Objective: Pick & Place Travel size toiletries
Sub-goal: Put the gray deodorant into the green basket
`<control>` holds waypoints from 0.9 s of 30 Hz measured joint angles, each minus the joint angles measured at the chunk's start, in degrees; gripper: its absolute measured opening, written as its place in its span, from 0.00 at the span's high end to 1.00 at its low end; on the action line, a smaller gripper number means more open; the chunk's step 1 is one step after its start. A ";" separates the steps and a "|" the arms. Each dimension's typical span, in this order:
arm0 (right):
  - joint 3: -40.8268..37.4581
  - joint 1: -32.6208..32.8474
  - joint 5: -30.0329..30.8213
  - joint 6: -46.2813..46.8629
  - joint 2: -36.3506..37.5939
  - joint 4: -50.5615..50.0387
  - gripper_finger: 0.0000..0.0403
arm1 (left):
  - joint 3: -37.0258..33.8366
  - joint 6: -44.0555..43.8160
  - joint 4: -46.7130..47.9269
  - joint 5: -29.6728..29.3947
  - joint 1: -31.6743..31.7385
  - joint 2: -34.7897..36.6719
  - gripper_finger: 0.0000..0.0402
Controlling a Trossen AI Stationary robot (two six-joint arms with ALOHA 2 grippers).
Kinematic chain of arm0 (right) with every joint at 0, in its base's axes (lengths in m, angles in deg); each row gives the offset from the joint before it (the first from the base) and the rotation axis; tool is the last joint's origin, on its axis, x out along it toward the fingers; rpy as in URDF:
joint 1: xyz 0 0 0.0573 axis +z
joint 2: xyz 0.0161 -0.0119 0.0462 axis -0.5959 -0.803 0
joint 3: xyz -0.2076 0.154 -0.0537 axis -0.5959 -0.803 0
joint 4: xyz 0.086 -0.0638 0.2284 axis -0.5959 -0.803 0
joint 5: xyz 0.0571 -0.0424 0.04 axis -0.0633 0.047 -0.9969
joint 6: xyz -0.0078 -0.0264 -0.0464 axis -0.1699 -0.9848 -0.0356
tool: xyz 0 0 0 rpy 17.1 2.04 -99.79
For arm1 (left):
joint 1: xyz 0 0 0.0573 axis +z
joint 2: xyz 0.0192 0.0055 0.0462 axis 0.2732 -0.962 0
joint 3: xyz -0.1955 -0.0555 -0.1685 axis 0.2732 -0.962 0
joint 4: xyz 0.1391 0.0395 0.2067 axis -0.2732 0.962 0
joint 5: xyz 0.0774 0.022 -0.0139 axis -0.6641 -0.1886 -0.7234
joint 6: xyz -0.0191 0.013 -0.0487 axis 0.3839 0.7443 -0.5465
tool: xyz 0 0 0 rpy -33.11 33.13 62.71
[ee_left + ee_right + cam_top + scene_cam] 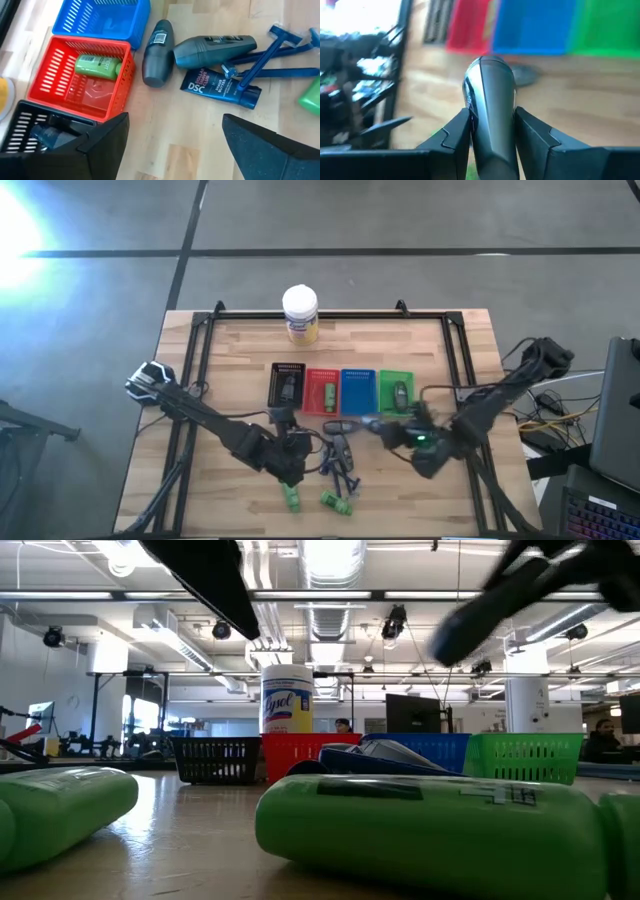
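green bottles point(430, 825) fill low view foreground. right gripper point(492, 130) clamped on dark grey tube point(492, 100), lower right of centre in high view, below green tray point(397, 391). left gripper point(175, 145) fingers spread, holding nothing, near razors point(272, 57); green bottle point(97, 65) in red tray point(55, 80)

Low view: two green bottles point(440, 825) lie close to the lens — the left one point(60, 810) cut off at the picture's left edge, the right one at the right edge; label print unreadable. They hide most of the desk behind.

Left wrist view: black tray point(35, 132) partly covered by the left pincer's finger point(100, 145); its content unclear.

Right wrist view: trays point(530, 25) behind the held grey tube point(490, 110) blurred — contents not discernible.
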 joint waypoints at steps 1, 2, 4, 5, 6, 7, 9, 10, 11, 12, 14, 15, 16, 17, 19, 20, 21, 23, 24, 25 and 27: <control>0.00 0.96 0.90 3.10 0.91 -4.58 0.71 | 0.00 -0.22 -0.06 0.13 0.00 0.09 0.20; 0.00 1.58 1.35 5.90 1.69 -9.00 0.71 | 0.00 -0.46 -0.03 0.15 0.02 0.11 0.20; 0.00 1.91 1.31 10.72 2.66 -19.22 0.71 | 0.00 -0.64 -0.03 0.19 0.04 0.17 0.20; -0.02 1.67 1.34 11.88 2.87 -23.45 0.71 | 0.00 -0.64 0.00 0.21 0.04 0.23 0.20; -0.02 0.87 0.97 12.08 3.12 -26.53 0.71 | 0.00 -0.64 0.03 0.23 0.04 0.31 0.20; -0.02 -0.05 0.01 12.17 3.31 -28.90 0.71 | 0.00 -0.65 0.04 0.25 0.04 0.41 0.20; -0.02 -2.43 -0.43 11.74 3.33 -32.41 0.71 | 0.00 -0.64 0.08 0.24 0.15 0.58 0.20; -0.04 -3.56 -0.55 10.77 3.23 -33.27 0.71 | 0.00 -0.66 0.14 0.25 0.18 0.65 0.20; -0.13 -4.82 -0.89 9.38 2.95 -33.81 0.71 | 0.00 -0.66 0.14 0.25 0.24 0.67 0.20; -0.31 -6.23 -1.44 7.67 2.68 -33.80 0.71 | 0.00 -0.66 0.16 0.22 0.30 0.69 0.20; -0.60 -8.61 -2.70 3.59 2.08 -32.37 0.70 | 0.00 -0.66 0.51 0.12 0.38 0.69 0.21; -0.73 -9.83 -3.33 1.35 1.74 -31.06 0.70 | 0.00 -0.66 0.50 0.11 0.43 0.69 0.21; -0.92 -10.95 -4.07 -0.84 1.29 -29.83 0.70 | 0.00 -0.66 0.45 0.09 0.52 0.69 0.21; -1.09 -12.02 -4.64 -2.74 0.64 -28.48 0.70 | 0.00 -0.66 0.51 0.08 0.60 0.69 0.21; -1.46 -13.83 -4.84 -5.74 -0.64 -25.63 0.70 | 0.00 -0.66 0.47 0.08 0.82 0.69 0.21; -1.63 -14.76 -4.84 -6.90 -1.37 -24.46 0.70 | 0.00 -0.66 0.49 0.10 0.95 0.69 0.21; -1.70 -15.63 -4.84 -7.66 -2.10 -23.74 0.70 | 0.00 -0.66 0.47 0.08 1.07 0.69 0.21; -1.73 -17.00 -4.80 -8.48 -3.93 -23.48 0.70 | 0.00 -0.66 0.49 0.08 1.26 0.69 0.21; -1.75 -17.63 -4.81 -8.74 -4.85 -23.49 0.69 | 0.00 -0.66 0.50 0.08 1.28 0.69 0.21; -1.77 -18.15 -4.84 -9.23 -5.77 -23.43 0.68 | 0.00 -0.64 0.51 0.08 1.30 0.69 0.21; -1.77 -18.88 -4.92 -10.41 -7.37 -22.59 0.66 | 0.00 -0.35 0.53 0.08 1.29 0.69 0.21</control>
